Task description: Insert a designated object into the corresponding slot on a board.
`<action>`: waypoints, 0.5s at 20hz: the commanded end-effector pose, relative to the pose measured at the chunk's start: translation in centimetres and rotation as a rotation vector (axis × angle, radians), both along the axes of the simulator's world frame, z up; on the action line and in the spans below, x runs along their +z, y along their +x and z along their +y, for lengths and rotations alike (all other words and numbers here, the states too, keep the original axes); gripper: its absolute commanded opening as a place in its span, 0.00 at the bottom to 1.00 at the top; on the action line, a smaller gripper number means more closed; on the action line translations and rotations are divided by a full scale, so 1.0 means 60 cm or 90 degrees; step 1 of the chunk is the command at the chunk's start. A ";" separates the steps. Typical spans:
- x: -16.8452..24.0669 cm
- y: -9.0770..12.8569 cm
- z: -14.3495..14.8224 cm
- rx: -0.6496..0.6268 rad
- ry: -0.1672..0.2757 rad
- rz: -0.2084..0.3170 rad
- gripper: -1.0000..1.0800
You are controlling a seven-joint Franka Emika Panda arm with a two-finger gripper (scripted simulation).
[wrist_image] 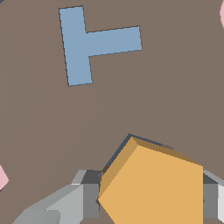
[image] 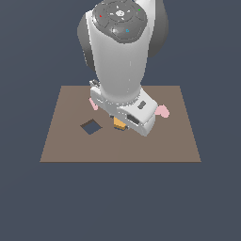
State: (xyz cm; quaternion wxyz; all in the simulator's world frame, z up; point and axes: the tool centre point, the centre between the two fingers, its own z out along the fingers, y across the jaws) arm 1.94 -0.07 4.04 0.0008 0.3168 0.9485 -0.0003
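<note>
The orange pentagon block (wrist_image: 153, 183) sits between my gripper's fingers (wrist_image: 83, 199), which are shut on its two sides. In the exterior view my gripper (image: 120, 124) is low over the middle of the brown board (image: 155, 146), with only a bit of the orange block (image: 119, 123) showing under the hand. A thin dark strip (wrist_image: 117, 154) runs along the block's edge in the wrist view; it looks like part of the pentagon slot, mostly hidden under the block. The diamond cutout (image: 91, 126) lies toward the exterior view's left of the gripper.
A blue T (wrist_image: 89, 43) lies flat on the board beyond the block in the wrist view. A pink piece (image: 162, 111) shows at the exterior view's right of the hand, and another pink bit (image: 94, 104) at its left. The arm hides the board's far middle.
</note>
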 end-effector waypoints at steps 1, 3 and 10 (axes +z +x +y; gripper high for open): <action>0.000 0.001 0.000 0.004 0.000 0.000 0.00; 0.000 0.001 0.000 0.002 0.000 0.000 0.00; -0.016 0.001 -0.001 0.004 0.000 0.000 0.00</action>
